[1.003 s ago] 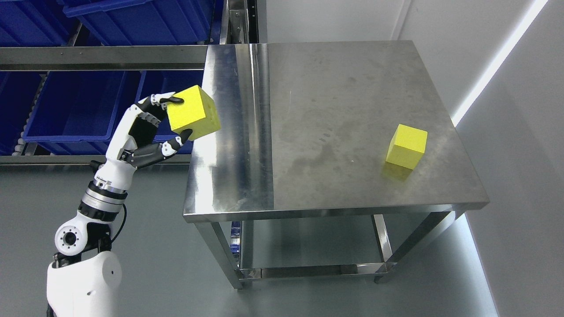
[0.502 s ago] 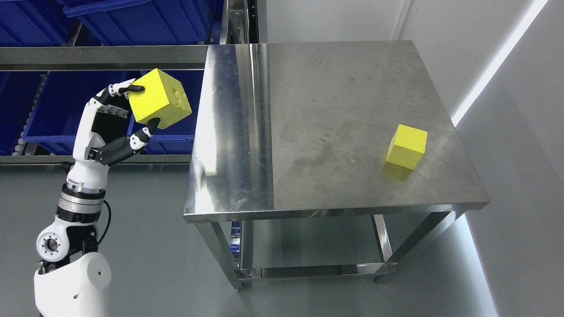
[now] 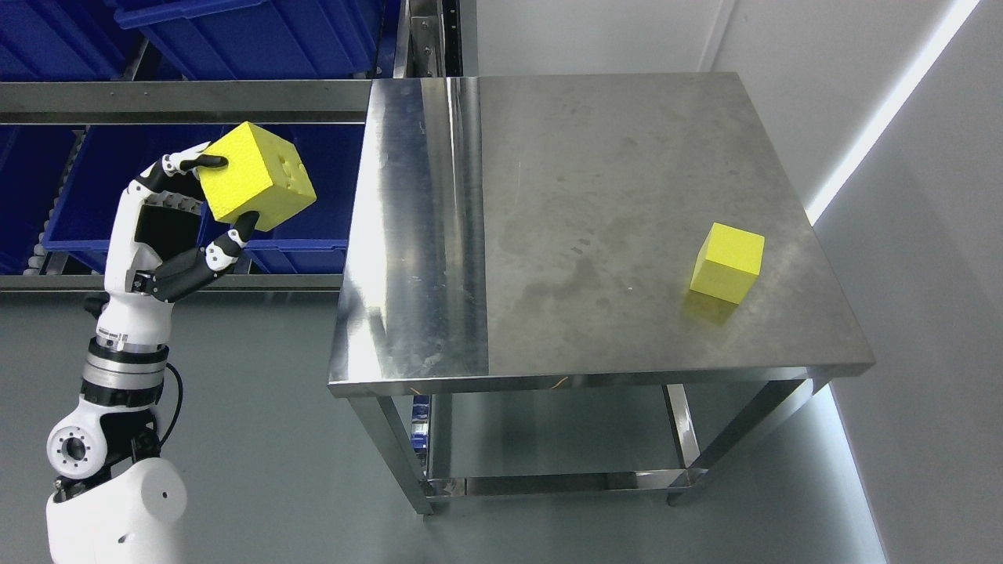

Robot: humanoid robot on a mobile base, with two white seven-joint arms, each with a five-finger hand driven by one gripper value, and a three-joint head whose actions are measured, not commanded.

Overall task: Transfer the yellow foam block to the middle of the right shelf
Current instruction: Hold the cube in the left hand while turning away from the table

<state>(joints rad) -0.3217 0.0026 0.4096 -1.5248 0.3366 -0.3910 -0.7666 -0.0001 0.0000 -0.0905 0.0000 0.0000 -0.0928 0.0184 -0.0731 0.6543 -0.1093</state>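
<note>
My left hand (image 3: 222, 200) holds a yellow foam block (image 3: 255, 175) in the air, off the steel table's left side and in front of the blue bins on the shelf. The fingers (image 3: 185, 164) press its upper left face and the thumb (image 3: 227, 244) props it from below; the block is tilted. A second yellow foam block (image 3: 727, 262) rests on the steel table (image 3: 595, 196) near its right edge. The right arm is out of the picture.
A steel shelf rail (image 3: 180, 102) crosses the upper left, with blue bins (image 3: 133, 188) below it and more blue bins (image 3: 235, 31) above it. Grey floor lies beneath the hand. A white wall runs along the right.
The left hand has carried the yellow block leftward and slightly up, away from the table edge toward the shelf bins. The view has shifted slightly.
</note>
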